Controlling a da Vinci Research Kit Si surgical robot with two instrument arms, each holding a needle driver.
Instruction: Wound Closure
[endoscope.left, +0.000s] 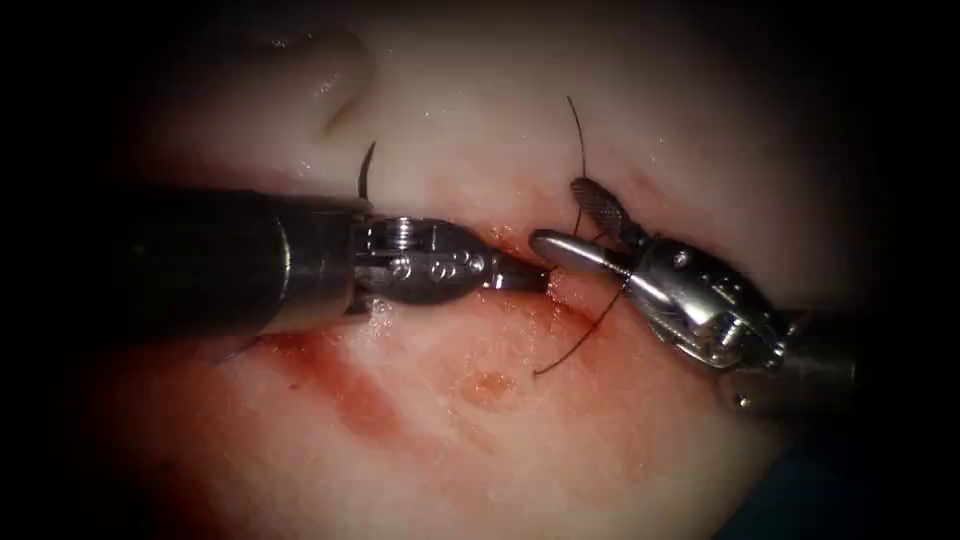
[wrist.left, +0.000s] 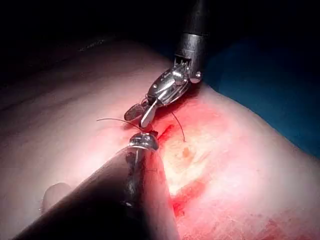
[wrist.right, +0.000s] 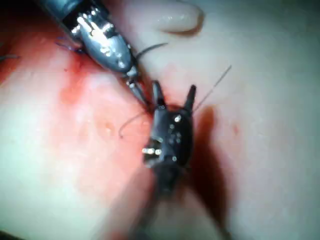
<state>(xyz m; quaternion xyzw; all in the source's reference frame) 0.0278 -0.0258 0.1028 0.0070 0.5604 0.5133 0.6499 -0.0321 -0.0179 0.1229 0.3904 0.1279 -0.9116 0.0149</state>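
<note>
At mid-frame in the endoscope view, the left tool (endoscope.left: 520, 278) is clamped together at the cut (endoscope.left: 560, 300). The right tool (endoscope.left: 575, 225) stands apart astride the thread (endoscope.left: 580, 150). The needle (endoscope.left: 365, 170) curves upward left of centre, behind the left tool, unheld.

The right arm's pincer (wrist.left: 141, 115) stands with its jaws spread apart over the tissue (wrist.left: 75, 145), thread (wrist.left: 112, 120) running out from between them toward nine o'clock. Another strand (wrist.left: 179, 126) trails toward five o'clock across the red fluid (wrist.left: 200, 120). The left arm's shaft (wrist.left: 120, 195) reaches its tip just below that pincer, at the cut (wrist.left: 162, 134).
</note>
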